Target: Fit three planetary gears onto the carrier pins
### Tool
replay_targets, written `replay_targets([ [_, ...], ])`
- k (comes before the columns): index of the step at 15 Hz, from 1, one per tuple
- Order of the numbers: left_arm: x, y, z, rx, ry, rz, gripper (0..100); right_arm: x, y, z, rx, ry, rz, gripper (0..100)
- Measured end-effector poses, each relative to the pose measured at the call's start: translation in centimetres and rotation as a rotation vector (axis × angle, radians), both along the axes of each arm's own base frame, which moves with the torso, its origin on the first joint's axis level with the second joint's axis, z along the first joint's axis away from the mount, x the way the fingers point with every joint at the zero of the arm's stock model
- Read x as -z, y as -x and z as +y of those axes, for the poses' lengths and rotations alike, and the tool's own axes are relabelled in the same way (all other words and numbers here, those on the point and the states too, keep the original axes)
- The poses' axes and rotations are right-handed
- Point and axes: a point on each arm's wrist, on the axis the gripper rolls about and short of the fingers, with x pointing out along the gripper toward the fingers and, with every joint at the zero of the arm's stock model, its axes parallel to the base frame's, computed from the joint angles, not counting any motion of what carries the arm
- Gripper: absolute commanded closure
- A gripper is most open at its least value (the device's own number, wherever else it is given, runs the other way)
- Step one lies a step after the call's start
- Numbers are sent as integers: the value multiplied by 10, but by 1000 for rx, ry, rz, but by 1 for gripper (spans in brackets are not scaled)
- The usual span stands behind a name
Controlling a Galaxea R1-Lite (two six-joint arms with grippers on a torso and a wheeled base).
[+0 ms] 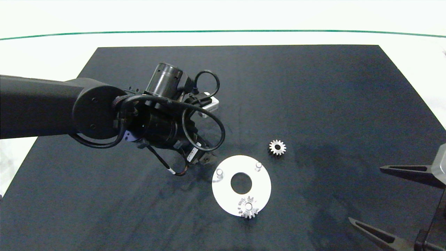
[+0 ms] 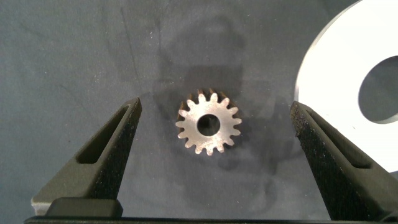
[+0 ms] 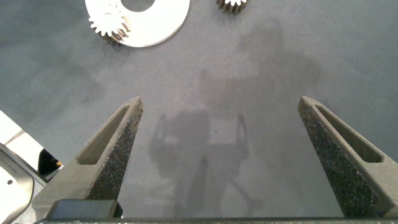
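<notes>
The left hand (image 2: pixel 211 146), fingers spread, straddles a small silvery toothed gear (image 2: pixel 208 126) lying flat on the black mat (image 1: pixel 313 87), apparently untouched, beside the flat white ring-shaped disc (image 1: pixel 261 188). One gear (image 1: pixel 248 207) sits on a peg; another (image 1: pixel 277 147) lies near. The right hand (image 3: pixel 224 155) waits spread.

Left arm (image 1: pixel 41 106): matte black tubular housing with a rounded joint cap showing small screw holes, a glossy dark cylindrical motor unit, looped black cables, and a white connector block. Left gripper (image 2: pixel 211 134) and right gripper (image 3: pixel 221 140): dark grey tapered fingers (image 2: pixel 106 149), each slotted, with coarse black foam-like pads on the inner faces.
</notes>
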Motion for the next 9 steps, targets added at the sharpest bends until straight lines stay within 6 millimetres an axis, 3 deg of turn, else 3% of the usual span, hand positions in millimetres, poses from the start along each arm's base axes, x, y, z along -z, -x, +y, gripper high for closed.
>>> replay_targets([
  [9,9,-8,5,-26,7,-3,14,-1,0,0,-1,-3,-2,0],
])
